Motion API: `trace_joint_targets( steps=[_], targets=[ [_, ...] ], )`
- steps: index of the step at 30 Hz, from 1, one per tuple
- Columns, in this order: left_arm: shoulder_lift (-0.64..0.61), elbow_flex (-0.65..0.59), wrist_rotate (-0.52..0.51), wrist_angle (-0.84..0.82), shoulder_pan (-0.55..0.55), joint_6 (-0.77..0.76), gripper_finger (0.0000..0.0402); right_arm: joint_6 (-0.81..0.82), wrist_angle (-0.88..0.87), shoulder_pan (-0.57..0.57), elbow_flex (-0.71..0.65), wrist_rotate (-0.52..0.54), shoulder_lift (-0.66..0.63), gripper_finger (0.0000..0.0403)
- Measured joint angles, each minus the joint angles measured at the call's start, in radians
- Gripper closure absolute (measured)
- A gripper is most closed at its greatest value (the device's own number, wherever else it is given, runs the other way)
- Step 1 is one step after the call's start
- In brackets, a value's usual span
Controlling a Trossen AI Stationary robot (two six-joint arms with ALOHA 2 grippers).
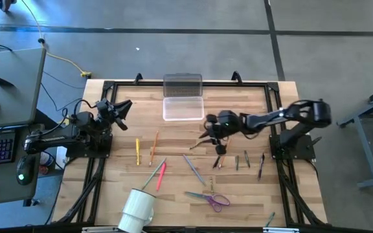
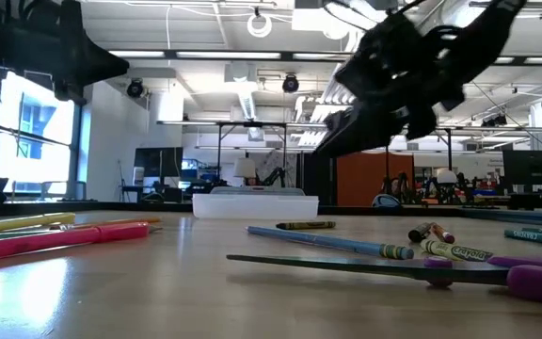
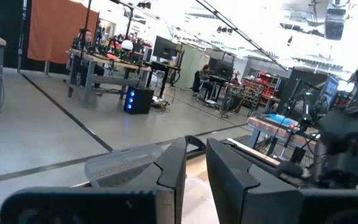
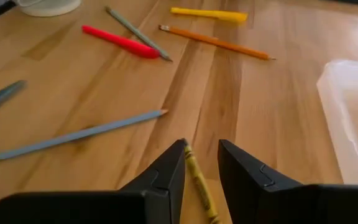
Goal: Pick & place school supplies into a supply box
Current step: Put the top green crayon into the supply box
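Right wrist view shows the right jaws (image 4: 202,165) set a little apart, one finger on each side of a short yellow crayon (image 4: 199,177) that lies on the wooden desk (image 4: 104,93); whether the fingers touch it I cannot tell. Just beyond the fingers lies a long grey-blue pencil (image 4: 79,134), and farther off a pink pen (image 4: 120,42), an orange pencil (image 4: 216,41) and a yellow marker (image 4: 210,14). The clear supply box (image 4: 353,118) sits near these jaws, open side up. From above, the right arm reaches in over the desk's middle, the box (image 1: 183,108) just behind it with its ribbed grey lid (image 1: 182,85) folded back. A few short dark pencils (image 1: 247,159) lie to the arm's side, the purple-handled scissors (image 1: 209,197) near the front edge, and a white cup (image 1: 138,208) lies tipped over near them. The left jaws (image 3: 194,177) wait at the desk's left edge, slightly apart and holding nothing.
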Motion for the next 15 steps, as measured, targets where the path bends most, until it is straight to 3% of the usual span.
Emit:
trace_joint_targets(
  steps=[7,15],
  targets=[
    [0.000,0.000,0.007,-0.008,0.000,0.000,0.0305,-0.040,0.000,-0.047,0.108,-0.161,0.211,0.0320],
    [0.000,0.000,0.010,-0.010,0.000,0.000,0.0305,-0.107,0.021,-0.048,0.146,-0.198,0.325,0.0321]
  ],
)
